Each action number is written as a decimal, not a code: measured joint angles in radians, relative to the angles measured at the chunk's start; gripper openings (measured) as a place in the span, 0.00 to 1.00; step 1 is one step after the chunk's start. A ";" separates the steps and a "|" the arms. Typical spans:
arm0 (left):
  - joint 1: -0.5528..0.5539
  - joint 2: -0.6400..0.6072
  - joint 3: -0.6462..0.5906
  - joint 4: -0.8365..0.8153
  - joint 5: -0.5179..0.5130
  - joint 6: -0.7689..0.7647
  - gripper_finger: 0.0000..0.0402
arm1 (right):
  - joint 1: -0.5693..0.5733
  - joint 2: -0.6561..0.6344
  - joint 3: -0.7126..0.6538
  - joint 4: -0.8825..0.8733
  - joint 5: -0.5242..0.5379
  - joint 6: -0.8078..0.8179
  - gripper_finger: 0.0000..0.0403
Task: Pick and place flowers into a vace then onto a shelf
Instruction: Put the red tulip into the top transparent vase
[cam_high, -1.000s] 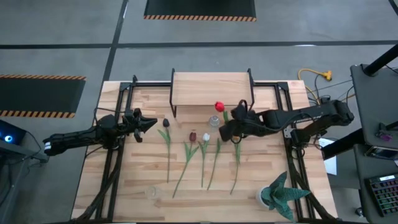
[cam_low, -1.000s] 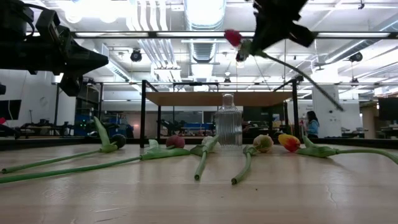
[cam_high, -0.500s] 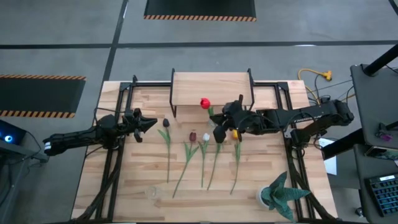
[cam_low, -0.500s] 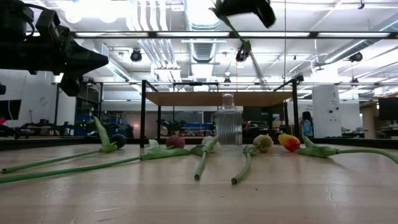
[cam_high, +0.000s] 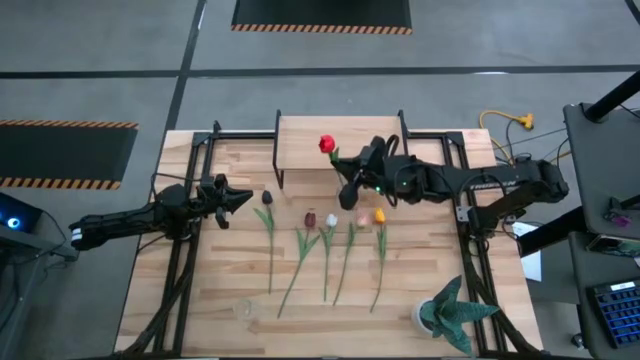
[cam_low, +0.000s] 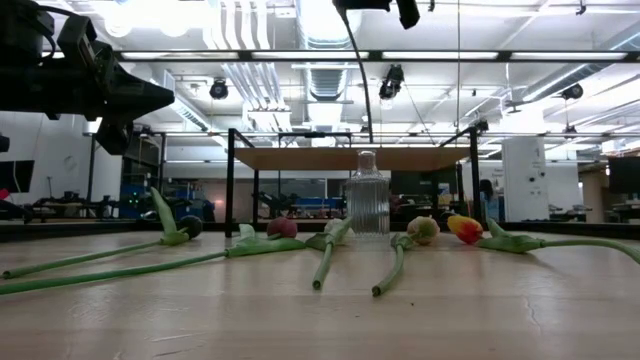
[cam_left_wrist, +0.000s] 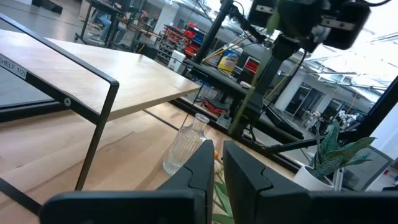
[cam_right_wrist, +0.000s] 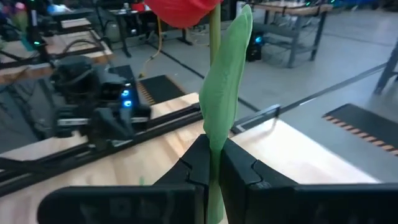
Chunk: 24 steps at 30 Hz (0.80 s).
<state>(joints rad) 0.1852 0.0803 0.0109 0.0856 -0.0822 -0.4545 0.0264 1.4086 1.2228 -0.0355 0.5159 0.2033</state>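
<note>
My right gripper (cam_high: 347, 178) hangs high in front of the shelf (cam_high: 340, 140), shut on a red tulip (cam_high: 326, 144). The tulip's stem (cam_low: 357, 80) drops toward the mouth of the clear ribbed vase (cam_low: 367, 205), which stands on the table by the shelf. Several more tulips lie flat on the planks, from a dark one (cam_high: 266, 198) to a yellow-orange one (cam_high: 380, 215). Over the table's left side my left gripper (cam_high: 240, 199) waits, shut on nothing. My right gripper pinches the red tulip's stem together with its leaf (cam_right_wrist: 219, 127), a little below the head, between the two fingers (cam_right_wrist: 239, 165). The fingers come nearly level from the table's right and lie across the stem. The tulip stands upright, lifted clear, its lower end (cam_low: 362, 148) just above the vase's mouth.
A spiky green potted plant (cam_high: 450, 312) stands at the near right corner. A small clear object (cam_high: 243, 310) lies near the front left. The shelf's black legs (cam_low: 231, 180) flank the vase. Planks stretch across the near half of the table.
My right gripper has risen and drifted toward the table's far left, its wrist tipping up and rolling. The red tulip has swung from slanting to upright: its head has moved over the shelf's front edge, and its stem now hangs down above the vase.
</note>
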 joint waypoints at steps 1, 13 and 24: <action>0.000 0.000 0.000 0.000 0.000 0.000 0.04 | -0.010 0.000 0.000 0.009 0.000 -0.010 0.03; 0.000 0.000 0.000 0.000 0.000 0.000 0.04 | -0.097 0.000 0.000 0.056 0.000 -0.059 0.03; 0.000 0.000 0.000 0.000 0.000 0.000 0.04 | -0.100 0.009 -0.028 0.078 0.000 -0.067 0.03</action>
<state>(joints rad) 0.1850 0.0801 0.0109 0.0853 -0.0826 -0.4545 -0.0734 1.4174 1.1953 0.0430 0.5163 0.1360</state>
